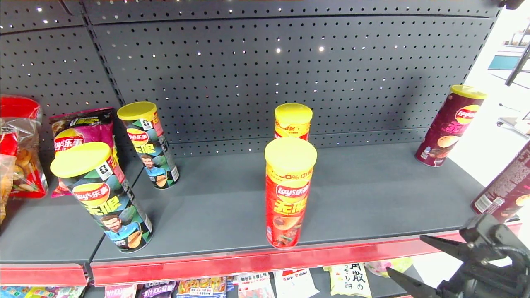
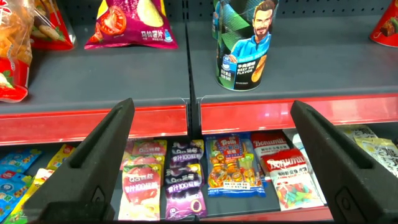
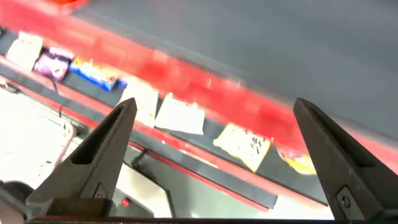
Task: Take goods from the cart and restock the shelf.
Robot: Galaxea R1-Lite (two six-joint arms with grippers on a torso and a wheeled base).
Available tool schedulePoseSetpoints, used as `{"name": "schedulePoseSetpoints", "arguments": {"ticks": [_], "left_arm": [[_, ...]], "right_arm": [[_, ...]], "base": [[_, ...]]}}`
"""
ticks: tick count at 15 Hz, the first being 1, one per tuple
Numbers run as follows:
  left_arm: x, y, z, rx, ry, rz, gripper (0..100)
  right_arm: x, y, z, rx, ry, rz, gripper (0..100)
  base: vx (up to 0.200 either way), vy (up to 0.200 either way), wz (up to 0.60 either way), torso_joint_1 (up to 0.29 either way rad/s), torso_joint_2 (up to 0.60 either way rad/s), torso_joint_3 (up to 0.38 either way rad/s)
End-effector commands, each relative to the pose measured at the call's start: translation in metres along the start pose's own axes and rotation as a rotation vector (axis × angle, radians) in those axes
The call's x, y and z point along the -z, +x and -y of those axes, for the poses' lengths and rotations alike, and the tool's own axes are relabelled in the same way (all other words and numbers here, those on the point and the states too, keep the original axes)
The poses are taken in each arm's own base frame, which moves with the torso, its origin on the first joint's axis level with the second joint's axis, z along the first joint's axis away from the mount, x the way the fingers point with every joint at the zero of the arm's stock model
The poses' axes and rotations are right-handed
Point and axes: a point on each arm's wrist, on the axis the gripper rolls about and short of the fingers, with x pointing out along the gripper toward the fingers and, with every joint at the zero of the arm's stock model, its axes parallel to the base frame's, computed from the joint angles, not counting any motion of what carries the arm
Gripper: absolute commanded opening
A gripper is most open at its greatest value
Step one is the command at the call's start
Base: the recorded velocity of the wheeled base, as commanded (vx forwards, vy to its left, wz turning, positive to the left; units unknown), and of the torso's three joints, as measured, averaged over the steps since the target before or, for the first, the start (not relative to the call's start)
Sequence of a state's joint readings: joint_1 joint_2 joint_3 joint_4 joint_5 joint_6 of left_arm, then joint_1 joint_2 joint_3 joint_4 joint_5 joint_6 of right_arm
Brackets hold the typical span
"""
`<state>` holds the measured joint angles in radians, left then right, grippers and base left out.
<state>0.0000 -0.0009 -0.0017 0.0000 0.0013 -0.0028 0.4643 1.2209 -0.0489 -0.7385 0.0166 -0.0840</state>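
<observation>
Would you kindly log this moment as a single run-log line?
left gripper: open, empty, facing shelf front | right gripper: open, empty, by shelf's right front edge | chip cans: standing on shelf

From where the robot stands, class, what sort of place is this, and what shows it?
Probably a shop aisle: a pegboard-backed shelf with a red front strip, upright crisp tubes, packets of sweets below.

open shelf (image 1: 372,194) between red can (image 1: 288,198), maroon can (image 1: 449,128)

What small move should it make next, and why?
Probably draw the right tool back from the shelf edge to fetch more goods: both it and the left tool are open and empty, and the shelf has bare gaps between cans.
</observation>
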Motion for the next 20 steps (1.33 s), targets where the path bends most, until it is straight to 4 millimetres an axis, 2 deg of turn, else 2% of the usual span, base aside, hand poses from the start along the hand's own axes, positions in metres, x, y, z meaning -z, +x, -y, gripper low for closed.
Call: {"name": "schedulePoseSetpoints", "arguments": {"ticks": [1,8,11,12,13,15,16,20], "left_arm": [[0.000,0.000,0.000,0.000,0.000,-0.001,100],[0.000,0.000,0.000,0.000,0.000,-0.001,100],[0.000,0.000,0.000,0.000,0.000,-0.001,100],[0.000,0.000,0.000,0.000,0.000,-0.001,100],[0.000,0.000,0.000,0.000,0.000,-0.001,100],[0.000,0.000,0.000,0.000,0.000,-0.001,100],[0.000,0.000,0.000,0.000,0.000,-0.001,100],[0.000,0.000,0.000,0.000,0.000,-0.001,100]], "right_arm": [[0.009,-0.024,0.007,0.043,0.008,0.064,100],[0.028,-0.070,0.012,0.171,0.060,0.149,100],[0.056,-0.098,-0.004,0.241,0.058,0.190,100],[0.072,-0.107,-0.013,0.280,0.061,0.225,100],[0.078,-0.119,-0.022,0.309,0.056,0.320,100],[0.079,-0.121,-0.022,0.351,0.114,0.360,100],[0.079,-0.121,-0.020,0.436,0.138,0.359,100],[0.081,-0.120,-0.017,0.555,0.159,0.395,100]], "base": [[0.000,0.000,0.00,0.000,0.00,0.000],[0.000,0.000,0.00,0.000,0.00,0.000],[0.000,0.000,0.00,0.000,0.00,0.000],[0.000,0.000,0.00,0.000,0.00,0.000],[0.000,0.000,0.00,0.000,0.00,0.000],[0.000,0.000,0.00,0.000,0.00,0.000],[0.000,0.000,0.00,0.000,0.00,0.000],[0.000,0.000,0.00,0.000,0.00,0.000]]}}
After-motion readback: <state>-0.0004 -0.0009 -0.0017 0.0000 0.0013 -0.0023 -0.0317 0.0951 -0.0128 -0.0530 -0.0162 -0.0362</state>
